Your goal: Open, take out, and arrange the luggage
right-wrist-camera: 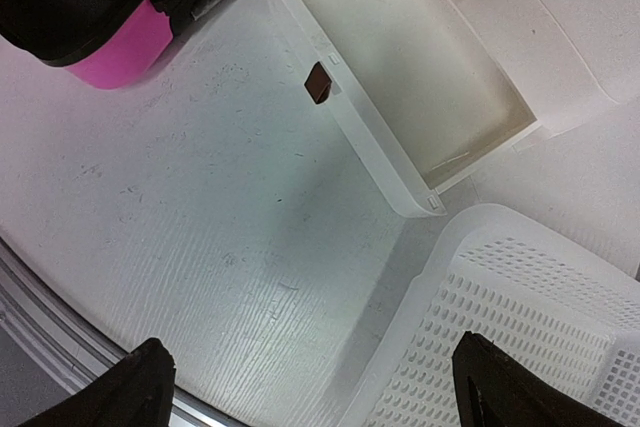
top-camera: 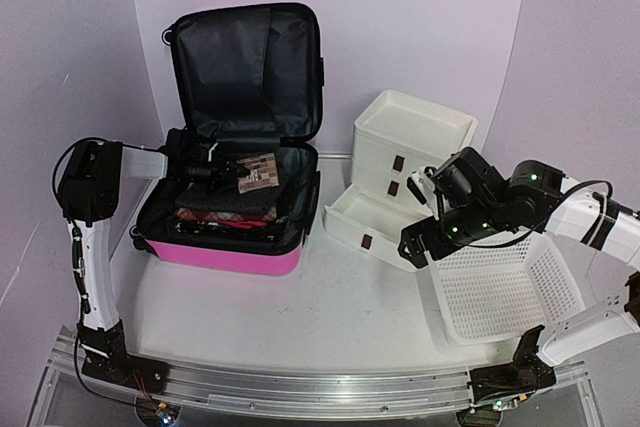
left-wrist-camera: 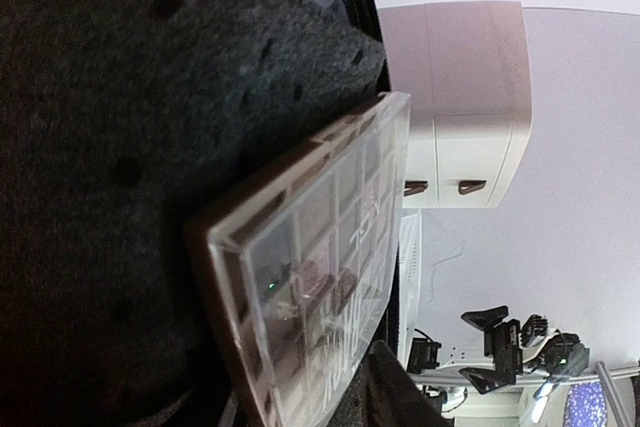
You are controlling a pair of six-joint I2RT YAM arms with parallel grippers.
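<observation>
Soft, even white light fills the overhead view; the shadow beside the luggage is faint. The left wrist view is dim, its near foreground blurred. A pale sheen glares off the table in the right wrist view.

luggage: left part of the worktop, lid standing at its far side
drawer stack: right of the luggage, lowest drawer pulled out
basket: near right corner, before the stack

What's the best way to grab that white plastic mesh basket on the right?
Probably by the thin top rim of the white plastic mesh basket, coming down from above with one finger inside the wall and one outside. It is open on top, its perforated walls stand up, and it looks too wide to span whole.
</observation>
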